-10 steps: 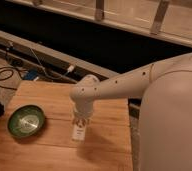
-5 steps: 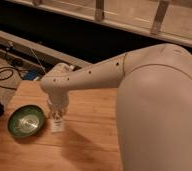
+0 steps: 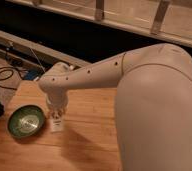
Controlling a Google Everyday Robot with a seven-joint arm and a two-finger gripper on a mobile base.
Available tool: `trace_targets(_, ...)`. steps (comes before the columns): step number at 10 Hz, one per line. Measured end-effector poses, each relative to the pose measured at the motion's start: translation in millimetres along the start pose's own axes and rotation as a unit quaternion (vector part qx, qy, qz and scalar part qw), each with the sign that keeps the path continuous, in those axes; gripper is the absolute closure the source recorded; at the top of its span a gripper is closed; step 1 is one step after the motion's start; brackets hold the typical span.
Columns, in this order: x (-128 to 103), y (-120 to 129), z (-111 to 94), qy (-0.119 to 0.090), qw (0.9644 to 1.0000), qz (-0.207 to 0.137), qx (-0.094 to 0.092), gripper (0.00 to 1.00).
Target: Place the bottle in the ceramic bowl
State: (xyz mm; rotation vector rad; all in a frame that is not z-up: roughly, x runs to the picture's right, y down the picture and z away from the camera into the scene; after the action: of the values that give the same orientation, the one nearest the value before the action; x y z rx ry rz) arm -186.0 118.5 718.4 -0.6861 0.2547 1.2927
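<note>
Camera view, from the left side: a dark cable (image 3: 1,76) lies on the floor, up and left of the bowl (image 3: 25,122). The bowl sits on the wooden table (image 3: 96,127) near its left edge, and nothing is in it. Just to the right of the bowl hangs the gripper (image 3: 57,116), pointing down. Its jaws look pressed onto the top part of the bottle (image 3: 57,125). The bottle is upright under them, so its long axis is about vertical, and its lower end is clear of the table. It is beside the bowl, outside the rim, not over the inside. Further right of the bowl, the white arm (image 3: 89,75) goes up and right to the big body of the robot.

I judge the coming move depends on this one relation: the bowl lies to the left of the jaws, so the bottle must go left over the rim before it is released.
</note>
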Motion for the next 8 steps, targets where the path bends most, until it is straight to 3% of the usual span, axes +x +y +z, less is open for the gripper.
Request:
trace_targets(2, 0, 2, 1, 0.002, 1.0000, -0.008, 0.000, 1.00)
trace_targets(5, -14, 43, 8, 0.006, 0.9973, -0.074, -0.002, 1.00)
trace_targets(6, -22, 65, 11, 0.007, 0.9949, -0.101, -0.003, 1.00)
trace_targets(8, -41, 117, 19, 0.009, 0.9869, -0.161, -0.010, 1.00)
